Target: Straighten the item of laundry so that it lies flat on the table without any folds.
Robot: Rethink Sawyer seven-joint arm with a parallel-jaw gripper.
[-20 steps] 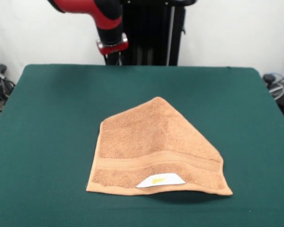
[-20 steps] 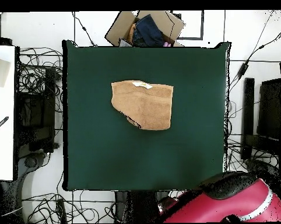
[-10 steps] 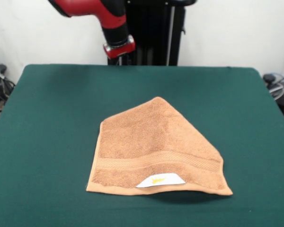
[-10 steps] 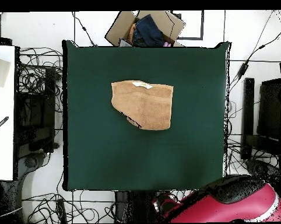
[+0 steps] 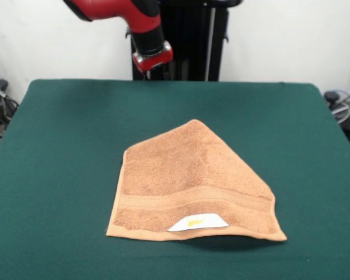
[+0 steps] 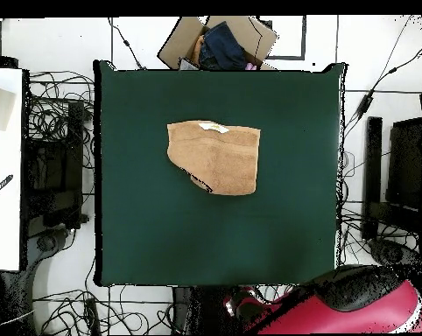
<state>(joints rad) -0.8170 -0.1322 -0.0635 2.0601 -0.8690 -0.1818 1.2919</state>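
The dark green counter point(image 5: 58, 146) carries one folded orange-tan towel point(image 5: 186, 181), lying centre frame, its white label point(image 5: 197, 223) at the lower edge.

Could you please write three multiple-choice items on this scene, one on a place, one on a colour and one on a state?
1. Where on the towel in the front view is the white label?
A. At its near edge
B. At its far tip
C. At its left edge

2. What colour is the table cover?
A. Grey
B. Dark green
C. Blue

3. How does the towel lie?
A. Spread fully flat
B. Rolled up
C. With one corner folded over

Answers:
1 A: the label sits on the hem nearest the front camera.
2 B: the cloth around the towel is dark green in both views.
3 C: the far side runs to a point with a slanted edge, and the overhead view shows a cut-off corner.
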